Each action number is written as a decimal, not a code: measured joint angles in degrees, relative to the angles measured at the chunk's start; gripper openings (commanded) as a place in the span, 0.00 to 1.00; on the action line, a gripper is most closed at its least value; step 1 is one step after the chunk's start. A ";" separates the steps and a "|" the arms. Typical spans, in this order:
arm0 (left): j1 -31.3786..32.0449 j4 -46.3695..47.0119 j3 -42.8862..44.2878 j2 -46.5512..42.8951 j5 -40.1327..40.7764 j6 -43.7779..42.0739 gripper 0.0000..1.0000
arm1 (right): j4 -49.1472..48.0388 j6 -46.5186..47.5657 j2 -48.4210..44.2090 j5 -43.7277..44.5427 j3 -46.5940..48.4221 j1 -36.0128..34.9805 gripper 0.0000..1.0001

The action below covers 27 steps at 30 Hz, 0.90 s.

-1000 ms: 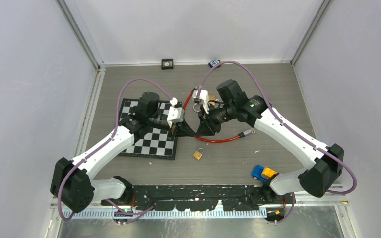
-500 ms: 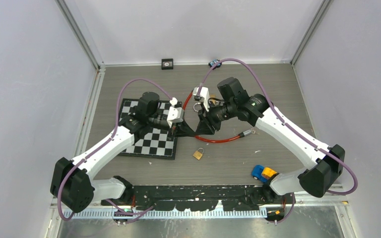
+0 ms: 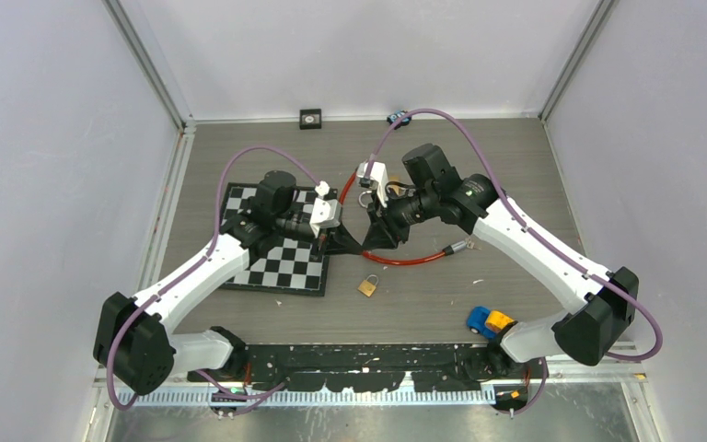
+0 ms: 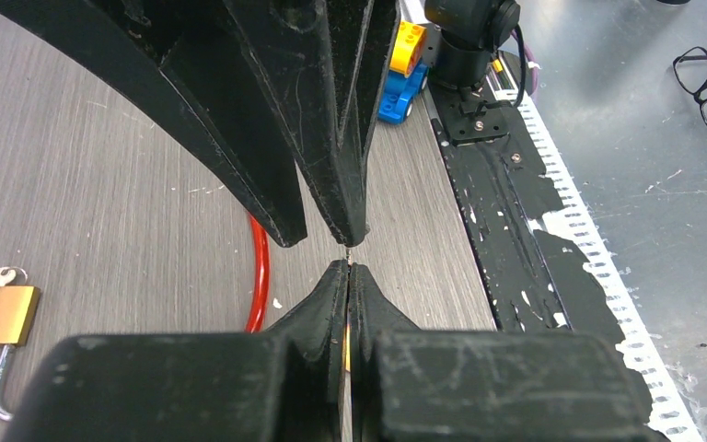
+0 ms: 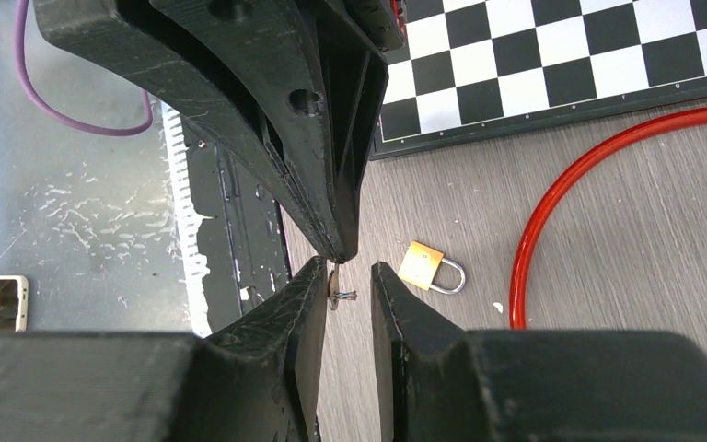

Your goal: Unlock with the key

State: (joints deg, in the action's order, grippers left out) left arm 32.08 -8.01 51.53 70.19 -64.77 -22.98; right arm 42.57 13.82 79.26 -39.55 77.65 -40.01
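While the key (image 5: pixel 337 293) is pinched by the closed left gripper (image 4: pixel 347 265), the right gripper (image 5: pixel 350 269) is held spread around it; padlock (image 3: pixel 367 285) is seen on the table (image 3: pixel 515 157).

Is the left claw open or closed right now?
Shut: in its wrist view the left gripper has both fingers pressed together with no gap.

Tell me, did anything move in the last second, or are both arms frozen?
Barely. The right gripper edged slightly towards the left gripper, its jaws apart around the small key. Nothing was visibly grabbed or released. The left gripper stayed put, pinching the key. The padlock, red cable and chessboard have not moved.
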 measured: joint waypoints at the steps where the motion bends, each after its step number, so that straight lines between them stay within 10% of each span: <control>1: 0.00 0.00 0.00 0.00 0.00 0.00 0.00 | 0.00 0.02 0.00 0.00 0.00 -0.02 0.29; 27: 0.00 -0.02 0.00 0.00 0.02 0.00 0.00 | 0.90 1.07 0.00 0.09 -0.50 -0.44 0.22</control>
State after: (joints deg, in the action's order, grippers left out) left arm 32.08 -8.03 51.53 70.19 -64.75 -22.98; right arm 43.46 14.90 79.26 -39.46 77.14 -40.45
